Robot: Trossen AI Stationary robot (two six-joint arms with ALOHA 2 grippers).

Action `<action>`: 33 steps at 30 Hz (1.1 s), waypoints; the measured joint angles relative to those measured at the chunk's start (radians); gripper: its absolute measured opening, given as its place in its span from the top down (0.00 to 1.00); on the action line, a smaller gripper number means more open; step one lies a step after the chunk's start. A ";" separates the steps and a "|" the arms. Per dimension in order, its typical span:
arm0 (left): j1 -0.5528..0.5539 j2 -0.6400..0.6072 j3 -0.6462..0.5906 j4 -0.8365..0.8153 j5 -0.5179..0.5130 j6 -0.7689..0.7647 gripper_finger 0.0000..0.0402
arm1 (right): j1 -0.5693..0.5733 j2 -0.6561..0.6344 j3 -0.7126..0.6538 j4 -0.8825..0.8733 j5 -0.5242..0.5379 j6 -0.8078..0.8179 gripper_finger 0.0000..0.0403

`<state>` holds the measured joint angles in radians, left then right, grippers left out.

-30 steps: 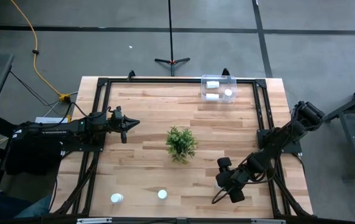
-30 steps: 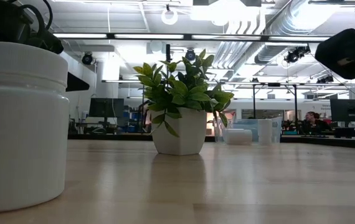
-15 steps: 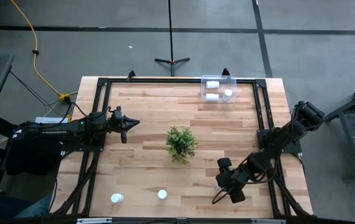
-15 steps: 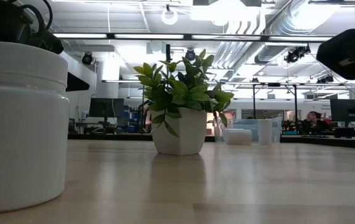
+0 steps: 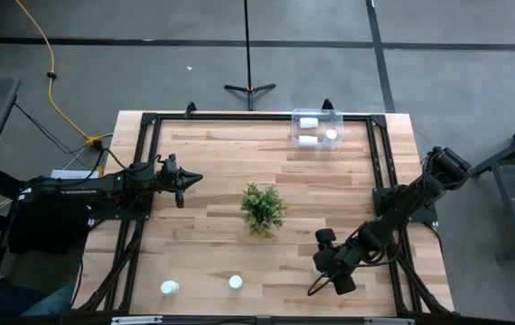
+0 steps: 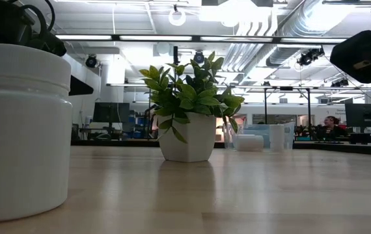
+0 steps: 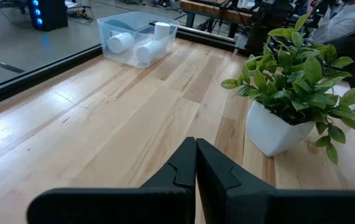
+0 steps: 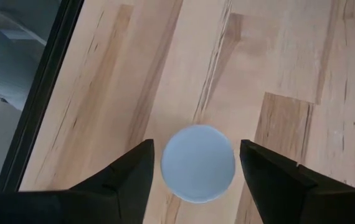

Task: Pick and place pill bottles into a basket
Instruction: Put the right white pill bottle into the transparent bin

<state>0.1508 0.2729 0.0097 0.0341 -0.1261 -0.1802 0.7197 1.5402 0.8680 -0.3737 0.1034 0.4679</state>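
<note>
1. Pale wood planks, butcher-block style, make up my table (image 5: 212, 181), edged by a black metal frame, with grey floor around it.
2. Nearest the front edge, two pill bottles (image 5: 169, 288) (image 5: 236, 283) stand upright, round white caps up, long axes vertical; in the low view one smooth white plastic bottle (image 6: 21, 130) looms close.
3. My right gripper (image 8: 195, 171) hangs directly over a third upright bottle (image 8: 197, 163) near the front right. My fingers (image 8: 124, 177) stand spread on either side of its round cap, holding nothing.
4. Mid-table sits a leafy green plant (image 5: 263, 207) in a white faceted pot.
5. My left gripper (image 7: 195, 163) waits at the left side, fingers pressed together, empty.
6. Farthest off, the clear rectangular basket (image 5: 336, 116) sits at the back edge; two bottles (image 5: 308, 123) (image 5: 307, 140) lie sideways inside, another (image 5: 331, 134) stands upright.
7. Beyond, the low view shows ceiling ducts and strip lights.
</note>
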 joint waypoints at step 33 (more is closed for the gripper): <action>0.000 0.000 0.000 0.000 0.000 0.000 0.88 | -0.011 -0.019 0.001 -0.002 0.018 0.176 0.63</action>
<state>0.1505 0.2726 0.0101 0.0344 -0.1257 -0.1802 0.7087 1.5216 0.8688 -0.3756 0.1215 0.6441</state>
